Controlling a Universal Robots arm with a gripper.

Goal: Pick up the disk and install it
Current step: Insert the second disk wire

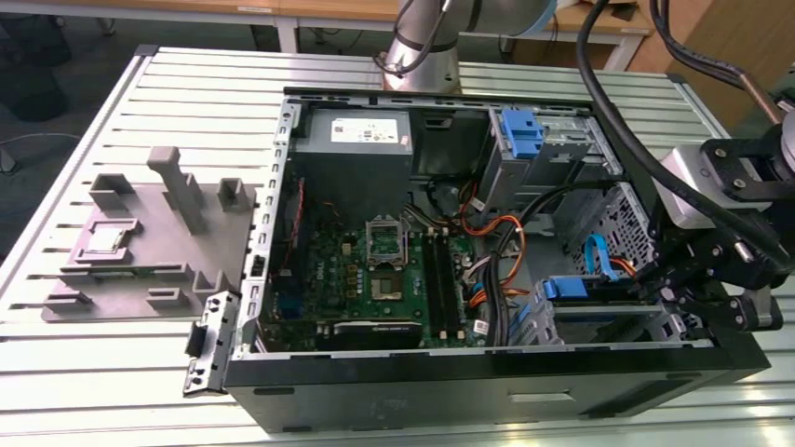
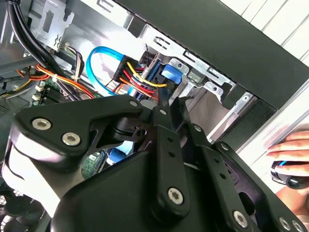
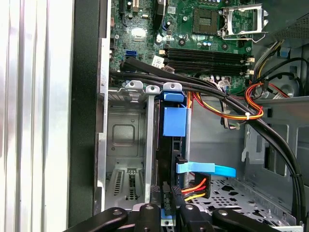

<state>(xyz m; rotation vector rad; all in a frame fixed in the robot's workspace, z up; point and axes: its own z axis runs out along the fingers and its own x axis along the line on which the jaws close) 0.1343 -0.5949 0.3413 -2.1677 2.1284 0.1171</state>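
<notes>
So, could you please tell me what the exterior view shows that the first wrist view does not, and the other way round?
The exterior view gives the grey fixture beside the case, the arm's base and the bare blue bracket. The first wrist view looks into the drive cage, giving the red and yellow wires at the end of the disk. Both share the motherboard, the disk edge-on in the cage, and the blue cable.
</notes>
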